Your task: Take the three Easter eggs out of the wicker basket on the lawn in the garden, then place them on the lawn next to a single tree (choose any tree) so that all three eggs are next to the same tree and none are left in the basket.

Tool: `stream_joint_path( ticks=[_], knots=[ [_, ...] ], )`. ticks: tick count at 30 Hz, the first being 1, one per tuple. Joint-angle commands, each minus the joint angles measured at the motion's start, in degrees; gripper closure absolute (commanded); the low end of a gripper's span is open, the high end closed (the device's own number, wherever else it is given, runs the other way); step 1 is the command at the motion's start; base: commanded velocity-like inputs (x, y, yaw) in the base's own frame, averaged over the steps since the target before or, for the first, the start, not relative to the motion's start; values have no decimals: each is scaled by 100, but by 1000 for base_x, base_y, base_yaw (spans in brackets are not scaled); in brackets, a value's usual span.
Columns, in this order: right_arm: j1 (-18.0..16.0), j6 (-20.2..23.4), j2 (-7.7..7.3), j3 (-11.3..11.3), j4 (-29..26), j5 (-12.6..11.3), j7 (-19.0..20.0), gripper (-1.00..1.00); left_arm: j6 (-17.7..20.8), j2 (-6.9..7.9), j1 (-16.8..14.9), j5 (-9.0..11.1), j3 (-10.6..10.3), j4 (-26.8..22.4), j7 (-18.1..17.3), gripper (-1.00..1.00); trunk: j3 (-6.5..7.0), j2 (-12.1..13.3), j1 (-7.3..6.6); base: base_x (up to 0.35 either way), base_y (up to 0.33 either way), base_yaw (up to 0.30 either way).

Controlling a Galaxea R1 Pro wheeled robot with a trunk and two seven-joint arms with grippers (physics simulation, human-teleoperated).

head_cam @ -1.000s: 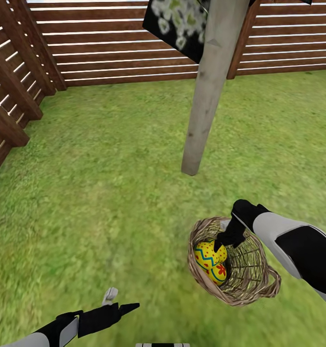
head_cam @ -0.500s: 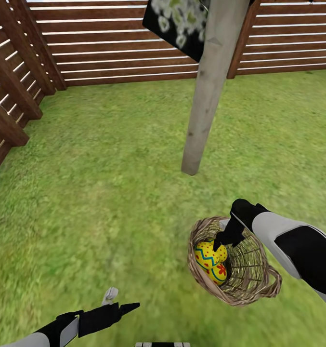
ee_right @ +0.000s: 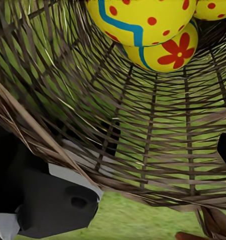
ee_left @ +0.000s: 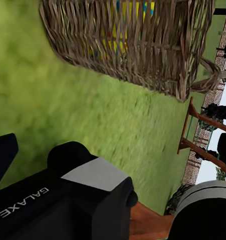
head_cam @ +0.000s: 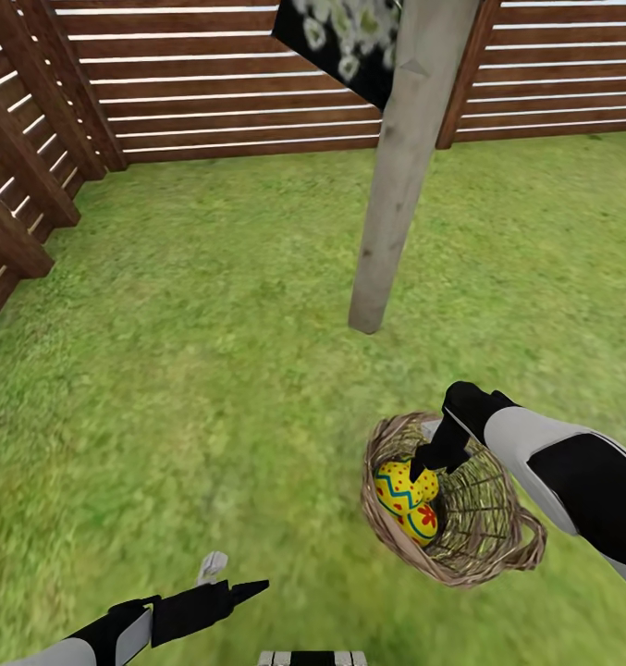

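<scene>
Fenced lawn [head_cam: 192, 370], tree [head_cam: 391, 185] close by. Wicker basket [head_cam: 479, 555] stands upright; eggs [head_cam: 407, 499] still inside, none out. Right gripper [head_cam: 433, 458] reaches into basket, spread unclear. Left gripper [head_cam: 229, 592] idle, can't tell.

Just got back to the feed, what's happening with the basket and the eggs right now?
The right pincer is reaching down into the wicker basket, which sits on the lawn close to the tree. Its tip is right by the Easter eggs, which are bunched against one side inside the basket; none lies on the grass. Whether it has gripped an egg can't be told. The left pincer hovers low over the grass, holding nothing.
</scene>
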Motion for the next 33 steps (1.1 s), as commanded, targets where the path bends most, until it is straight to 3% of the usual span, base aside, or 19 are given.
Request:
stream_joint_path(
  ticks=[1,26,33],
  knots=[
    [-5,-6,0,-6,7,60,54,-100,59,3,-2,60,-41,-5,-15,-100,-22,-43,22,0,0,0],
    [-5,-257,-12,-26,9,28,68,-100,56,10,-2,60,-41,-5,-15,-100,-471,-1046,571,0,0,0],
    [-5,-363,-2,-39,-141,0,89,-100,56,10,-2,60,-40,-5,-15,-100,-471,-1046,571,0,0,0]
  ],
)
